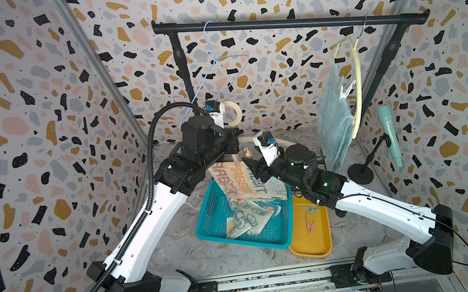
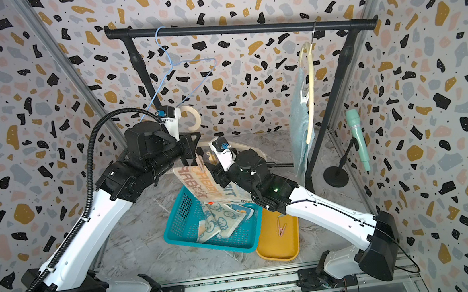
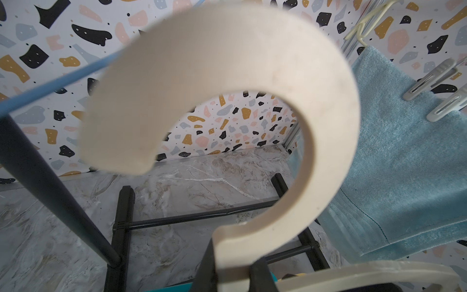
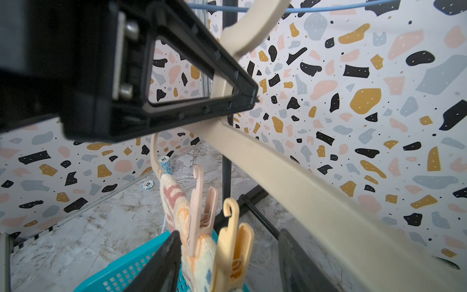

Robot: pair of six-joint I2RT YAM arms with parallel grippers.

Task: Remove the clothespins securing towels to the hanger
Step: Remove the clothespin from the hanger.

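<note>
Steadying cream hanger (image 4: pixel 303 182) with closed left tool (image 3: pixel 233 270), centre open right tool (image 4: pixel 230 233) squarely over orange clothespin (image 4: pixel 235 249) levers.

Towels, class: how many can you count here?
3: cream cartoon-print towel in the teal plastic basket; orange-and-blue striped RABBIT towel pegged above it; light-blue terry towel hanging under the black rail.

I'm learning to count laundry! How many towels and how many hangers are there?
Towels: 3 (striped RABBIT towel, cartoon-animal towel, light-blue terry towel)
Hangers: 3 (blue wire hanger, hanging cream hanger, held cream hanger)
Total: 6
</note>
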